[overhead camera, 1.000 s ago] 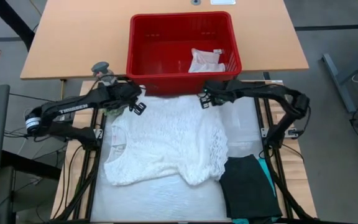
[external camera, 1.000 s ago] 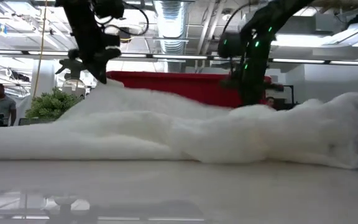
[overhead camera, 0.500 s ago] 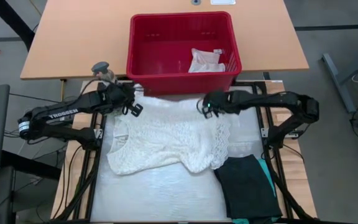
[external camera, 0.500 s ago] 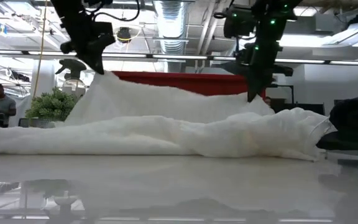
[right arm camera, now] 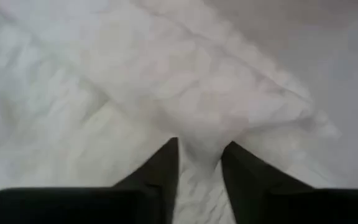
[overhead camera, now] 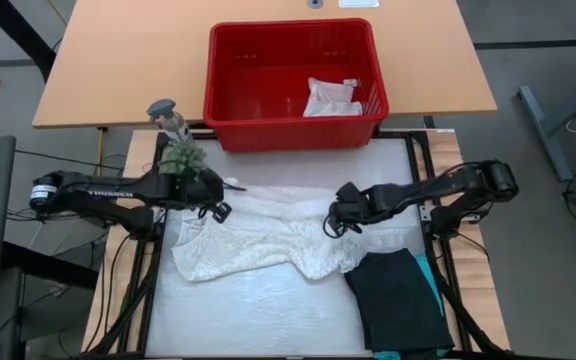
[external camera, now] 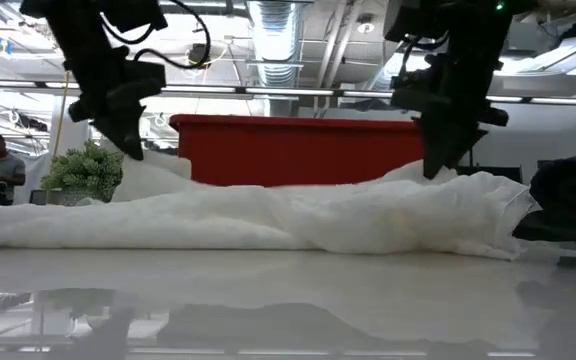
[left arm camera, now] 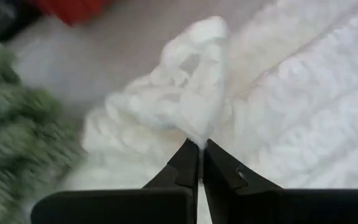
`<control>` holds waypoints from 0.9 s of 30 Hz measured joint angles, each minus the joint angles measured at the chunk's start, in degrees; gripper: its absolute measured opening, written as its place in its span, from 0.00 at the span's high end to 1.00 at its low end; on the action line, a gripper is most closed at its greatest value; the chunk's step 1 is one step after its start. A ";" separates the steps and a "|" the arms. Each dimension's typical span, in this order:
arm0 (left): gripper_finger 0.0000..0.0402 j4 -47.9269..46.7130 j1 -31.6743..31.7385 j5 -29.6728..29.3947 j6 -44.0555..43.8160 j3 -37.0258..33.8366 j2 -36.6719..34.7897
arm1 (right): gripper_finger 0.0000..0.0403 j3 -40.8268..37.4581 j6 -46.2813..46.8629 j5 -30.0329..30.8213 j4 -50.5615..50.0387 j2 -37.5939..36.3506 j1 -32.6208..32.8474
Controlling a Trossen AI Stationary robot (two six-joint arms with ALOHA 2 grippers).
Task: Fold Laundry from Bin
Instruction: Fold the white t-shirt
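White lacy top (overhead camera: 268, 235): far edge folded back from bin (overhead camera: 293, 75). Left pincer (overhead camera: 215, 207) clenched on edge; right pincer (overhead camera: 335, 222) apparently parting, cloth between fingers.

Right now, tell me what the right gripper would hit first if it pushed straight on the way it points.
The right gripper would meet the white lacy top at once: a bunched fold of it already sits between the parted jaws. Beyond that fold lies bare white table cover, though depth there is hard to judge.
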 joint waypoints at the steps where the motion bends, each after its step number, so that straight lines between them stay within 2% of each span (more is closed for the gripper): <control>1: 1.00 0.27 -0.86 -0.07 -1.34 -0.63 0.00 | 0.64 0.00 0.14 -0.87 0.08 0.00 0.66; 5: 1.00 2.71 -4.08 0.12 -5.45 -3.47 0.00 | 0.46 0.02 -2.10 -2.93 0.83 -0.46 2.60; 8: 1.00 3.02 -5.99 0.01 -7.48 -4.16 0.02 | 0.35 0.02 -6.58 -1.02 3.28 -2.13 3.05; 11: 1.00 3.13 -7.14 0.02 -7.63 -4.24 0.02 | 0.30 0.07 -14.12 1.39 6.74 -4.86 1.50; 14: 1.00 3.15 -8.13 0.02 -7.69 -4.24 0.02 | 0.29 0.15 -26.53 0.05 10.38 -6.94 -1.32; 20: 1.00 3.37 -8.78 0.30 -7.59 -4.24 0.02 | 0.29 0.15 -45.91 -11.22 11.61 -8.65 -11.52; 24: 1.00 3.37 -8.76 0.53 -7.65 -4.24 0.02 | 0.29 0.15 -52.30 -23.38 11.54 -6.16 -19.65; 27: 1.00 3.41 -8.76 0.53 -7.75 -4.24 0.02 | 0.29 0.15 -55.21 -29.62 11.08 -3.57 -22.22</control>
